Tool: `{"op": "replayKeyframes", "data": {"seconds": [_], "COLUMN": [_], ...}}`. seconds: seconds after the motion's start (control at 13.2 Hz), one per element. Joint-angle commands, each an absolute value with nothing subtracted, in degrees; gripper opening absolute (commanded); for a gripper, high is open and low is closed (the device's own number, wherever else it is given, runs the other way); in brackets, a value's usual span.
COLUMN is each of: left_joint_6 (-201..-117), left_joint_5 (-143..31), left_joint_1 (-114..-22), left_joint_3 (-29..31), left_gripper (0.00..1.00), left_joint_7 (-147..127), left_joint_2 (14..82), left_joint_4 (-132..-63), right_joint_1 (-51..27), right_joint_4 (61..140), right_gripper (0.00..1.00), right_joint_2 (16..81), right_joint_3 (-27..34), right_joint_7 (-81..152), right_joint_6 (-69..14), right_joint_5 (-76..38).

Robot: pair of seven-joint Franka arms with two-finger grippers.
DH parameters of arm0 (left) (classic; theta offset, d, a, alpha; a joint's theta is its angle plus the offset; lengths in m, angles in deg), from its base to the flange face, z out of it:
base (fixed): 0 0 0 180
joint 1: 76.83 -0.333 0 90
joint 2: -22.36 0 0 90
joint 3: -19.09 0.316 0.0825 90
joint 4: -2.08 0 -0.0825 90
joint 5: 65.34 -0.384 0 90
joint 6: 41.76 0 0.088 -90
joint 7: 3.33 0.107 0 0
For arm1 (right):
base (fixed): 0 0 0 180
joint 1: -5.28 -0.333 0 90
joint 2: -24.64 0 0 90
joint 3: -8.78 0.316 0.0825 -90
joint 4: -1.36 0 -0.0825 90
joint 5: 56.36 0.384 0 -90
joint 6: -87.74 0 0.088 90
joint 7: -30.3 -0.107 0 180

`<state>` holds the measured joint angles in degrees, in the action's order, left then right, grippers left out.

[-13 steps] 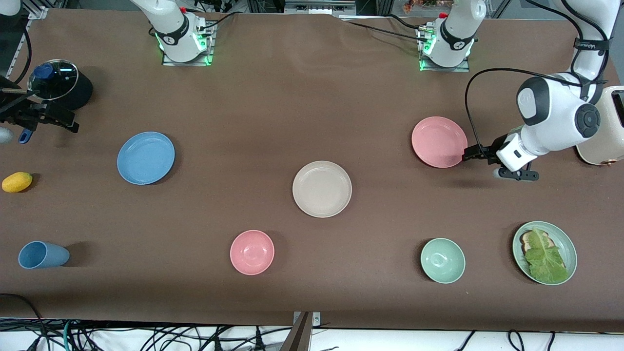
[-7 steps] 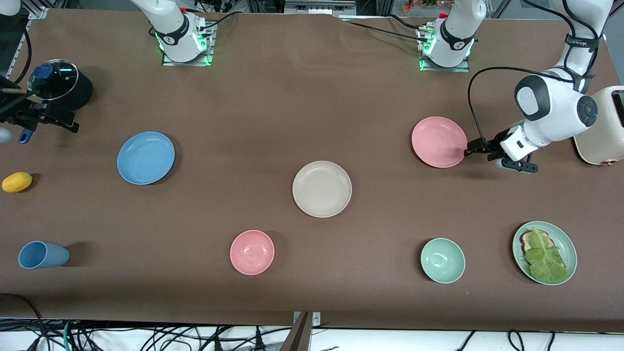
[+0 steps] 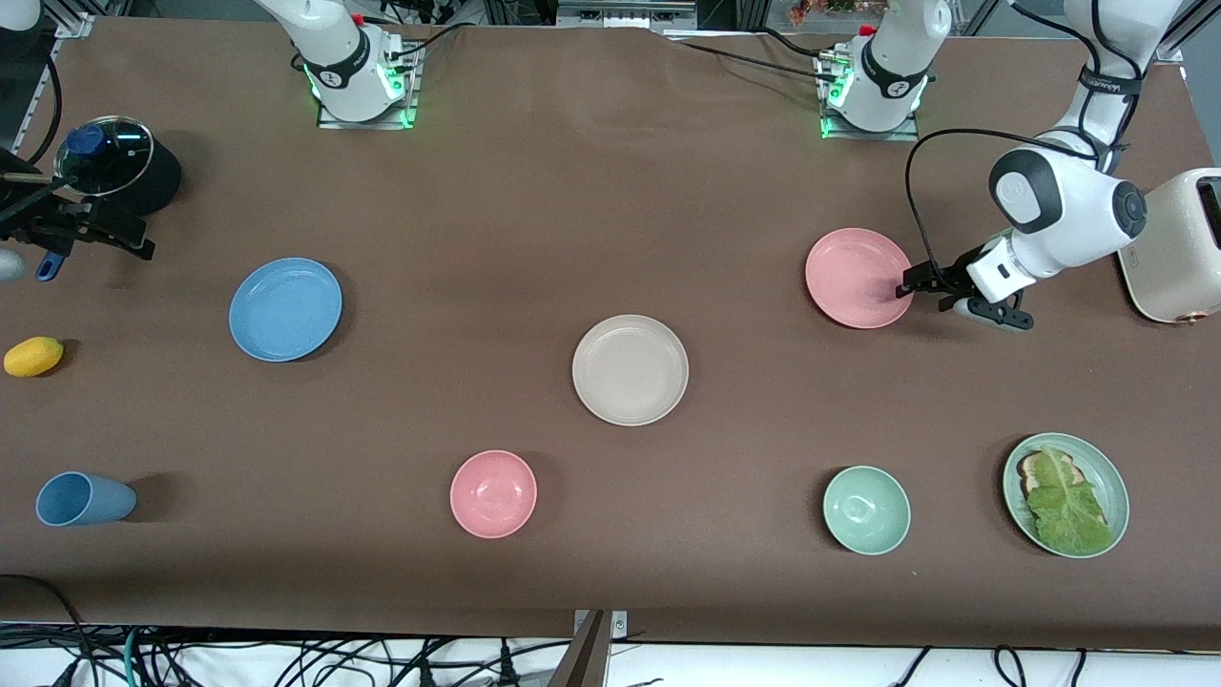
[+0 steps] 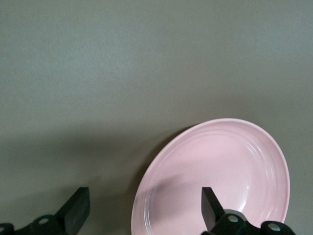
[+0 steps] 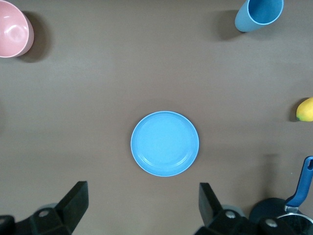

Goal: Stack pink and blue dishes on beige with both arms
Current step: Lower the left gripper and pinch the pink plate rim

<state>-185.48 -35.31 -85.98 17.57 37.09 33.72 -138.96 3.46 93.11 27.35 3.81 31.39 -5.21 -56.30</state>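
The pink plate (image 3: 854, 277) lies flat near the left arm's end of the table. My left gripper (image 3: 906, 288) is low at the plate's edge and open. In the left wrist view the left gripper (image 4: 144, 196) straddles the rim of the pink plate (image 4: 220, 166), with one finger over the dish and the other over bare table. The beige plate (image 3: 630, 369) sits mid-table with nothing on it. The blue plate (image 3: 285, 309) lies toward the right arm's end. My right gripper (image 5: 142, 196) hangs open high above the blue plate (image 5: 165, 143) and is at the left edge of the front view.
Nearer the front camera stand a pink bowl (image 3: 493, 493), a green bowl (image 3: 866, 510), a green plate with lettuce (image 3: 1065, 493) and a blue cup (image 3: 81, 498). A lemon (image 3: 33, 356) and a lidded pot (image 3: 119, 172) are at the right arm's end, and a toaster (image 3: 1173, 248) at the left arm's.
The left gripper has crept in toward the pink plate's rim and now straddles it. The plates have not moved.
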Motion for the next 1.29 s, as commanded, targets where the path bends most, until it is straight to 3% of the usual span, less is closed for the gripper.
{"op": "replayKeyframes", "data": {"seconds": [0.0,0.3,1.22], "left_joint_6": [-187.39,-188.98,-190.82], "left_joint_5": [-28.98,-19.92,-14.19], "left_joint_1": [-86.41,-86.41,-88.25], "left_joint_3": [17.24,17.33,17.51], "left_gripper": [1.00,1.00,1.00], "left_joint_7": [44.11,54.31,60.57], "left_joint_2": [34.74,36.86,34.49], "left_joint_4": [-140.39,-141.36,-147.33], "right_joint_1": [3.52,3.52,3.52], "right_joint_4": [92.24,92.24,92.24], "right_gripper": [1.00,1.00,1.00], "right_joint_2": [27.62,27.62,27.62], "right_joint_3": [3.85,3.85,3.94], "right_joint_7": [31.09,31.09,31.09], "right_joint_6": [-4.90,-4.81,-4.90], "right_joint_5": [-55.83,-55.83,-55.74]}}
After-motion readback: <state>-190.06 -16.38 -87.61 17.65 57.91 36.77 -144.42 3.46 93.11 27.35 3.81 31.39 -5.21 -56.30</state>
